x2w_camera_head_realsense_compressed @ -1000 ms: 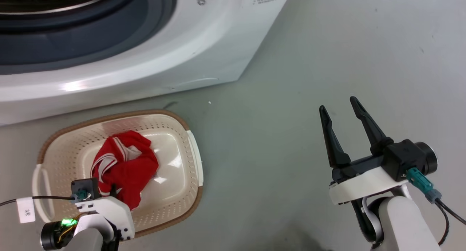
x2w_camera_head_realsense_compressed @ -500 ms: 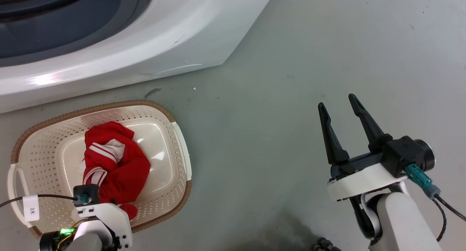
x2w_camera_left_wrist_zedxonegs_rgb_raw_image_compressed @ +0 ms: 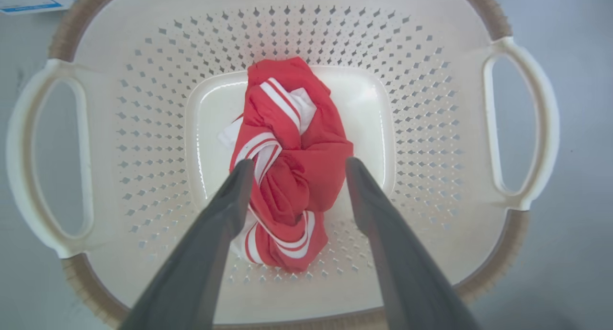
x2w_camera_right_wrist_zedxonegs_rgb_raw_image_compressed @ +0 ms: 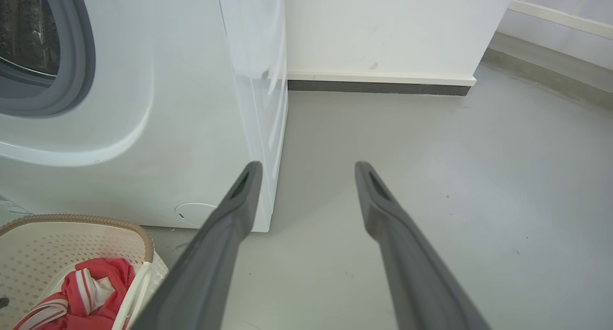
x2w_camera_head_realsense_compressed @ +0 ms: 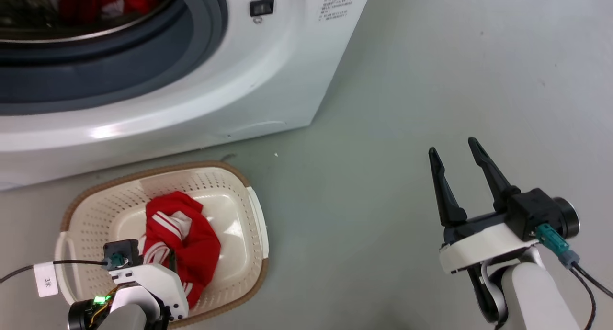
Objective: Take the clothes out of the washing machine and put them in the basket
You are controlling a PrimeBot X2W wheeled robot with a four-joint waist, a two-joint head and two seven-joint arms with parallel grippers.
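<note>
One red fabric garment point(x2w_camera_head_realsense_compressed: 91, 2) lay in the white front-loading washing machine point(x2w_camera_head_realsense_compressed: 268, 71); eleven o'clock from my nearer left gripper point(x2w_camera_left_wrist_zedxonegs_rgb_raw_image_compressed: 297, 165), agape and empty.

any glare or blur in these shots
Head view: bright glare streak across the white front-loading washing machine. Left wrist view: sheen in the cream perforated plastic basket; left gripper out of focus. Right wrist view: even light, right gripper blurred.
</note>
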